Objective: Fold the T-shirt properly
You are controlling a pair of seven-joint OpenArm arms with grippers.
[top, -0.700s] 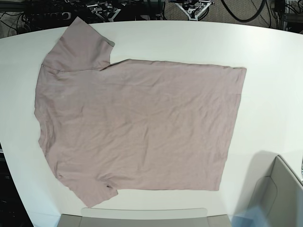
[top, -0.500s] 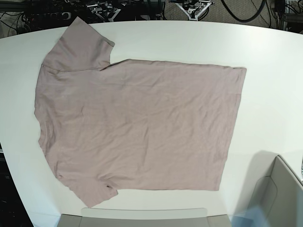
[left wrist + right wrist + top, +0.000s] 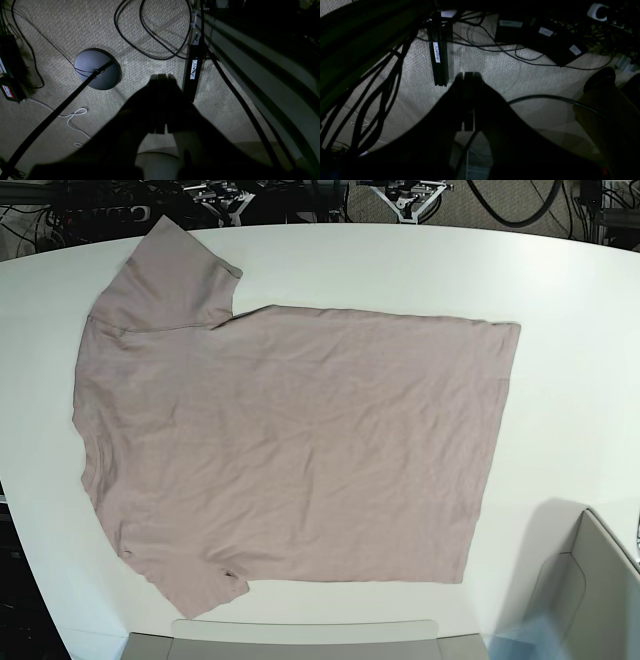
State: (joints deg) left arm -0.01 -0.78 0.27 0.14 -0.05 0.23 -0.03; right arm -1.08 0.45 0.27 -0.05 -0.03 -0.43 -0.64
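The T-shirt (image 3: 290,450) lies spread flat and unfolded on the white worktop (image 3: 560,290). In the base view the neck and shoulders point toward the left edge and the hem toward the right. One short sleeve extends toward the far edge of the worktop, the other toward the near edge. The fabric shows light wrinkles across the body. Neither arm appears in the base view, and nothing touches the garment.

The left gripper (image 3: 160,77) appears in the left wrist view as a dark silhouette above a carpeted floor (image 3: 75,25). Its fingers (image 3: 153,105) are pressed together with no gap and hold nothing. Below it are black cables (image 3: 150,50), a round dark base plate (image 3: 97,68) and a black labelled bar (image 3: 193,72).

The right gripper (image 3: 468,75) appears in the right wrist view, likewise silhouetted over the floor. Its fingers (image 3: 460,105) are closed against each other and hold nothing. A black labelled bar (image 3: 438,60) and several cables (image 3: 520,53) lie beyond it.
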